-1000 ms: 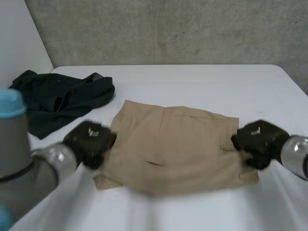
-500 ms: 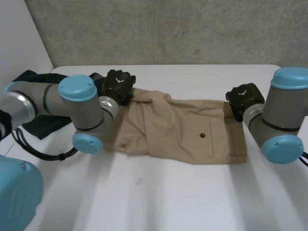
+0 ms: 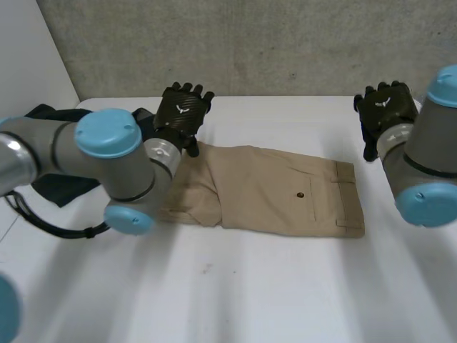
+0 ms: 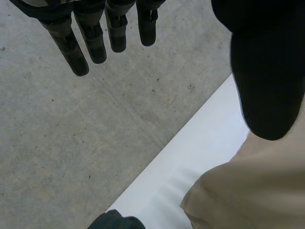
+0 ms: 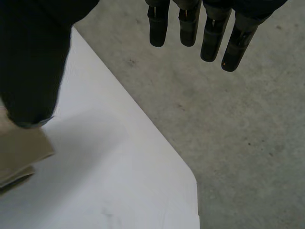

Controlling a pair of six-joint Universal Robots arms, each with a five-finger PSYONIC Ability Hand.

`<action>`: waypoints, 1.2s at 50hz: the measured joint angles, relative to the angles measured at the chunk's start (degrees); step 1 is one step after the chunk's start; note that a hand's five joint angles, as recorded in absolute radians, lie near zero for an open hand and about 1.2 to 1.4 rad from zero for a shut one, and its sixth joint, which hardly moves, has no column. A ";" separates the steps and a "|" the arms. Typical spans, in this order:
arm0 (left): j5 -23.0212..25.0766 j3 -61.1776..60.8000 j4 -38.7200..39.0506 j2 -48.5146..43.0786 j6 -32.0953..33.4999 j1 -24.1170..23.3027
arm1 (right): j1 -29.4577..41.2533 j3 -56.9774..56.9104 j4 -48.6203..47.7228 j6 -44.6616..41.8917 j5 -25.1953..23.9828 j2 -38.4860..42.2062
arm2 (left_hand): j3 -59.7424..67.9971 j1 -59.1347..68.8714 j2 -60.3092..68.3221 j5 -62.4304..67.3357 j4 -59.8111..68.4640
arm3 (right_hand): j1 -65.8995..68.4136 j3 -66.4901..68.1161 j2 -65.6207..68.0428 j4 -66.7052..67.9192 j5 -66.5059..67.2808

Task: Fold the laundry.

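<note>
While khaki shorts lie folded, left hand and right hand hang straight-fingered, apparently holding nothing.

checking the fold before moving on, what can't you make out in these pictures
- Folded tan cotton shorts: head view, the end by the grey left arm is covered by that arm; the lower layers are under the top one.
- Crumpled black garment: head view, mostly behind the left arm; left wrist view, cut off by the edge. Its kind is unclear.
- Shorts' corner, right wrist view: partly behind the thumb of the right hand.
</note>
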 measured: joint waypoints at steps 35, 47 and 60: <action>0.69 -29.74 0.28 16.33 -9.62 0.09 | -6.17 27.18 -9.58 12.31 -14.77 0.14 | -0.37 0.00 -0.23 0.00 -0.17 | 37.03 53.40 54.17 54.39 47.85; 0.57 -30.44 0.15 17.95 -9.57 0.06 | -12.65 29.79 -10.29 8.94 -14.52 -9.91 | -0.37 0.00 -0.23 0.00 -0.32 | 42.83 54.54 54.17 54.46 50.45; 0.38 -31.02 0.01 19.97 -9.62 0.02 | -7.77 23.53 -9.10 -16.52 -15.07 -12.37 | -0.37 0.00 -0.23 0.00 -0.32 | 44.56 55.09 54.73 54.67 51.56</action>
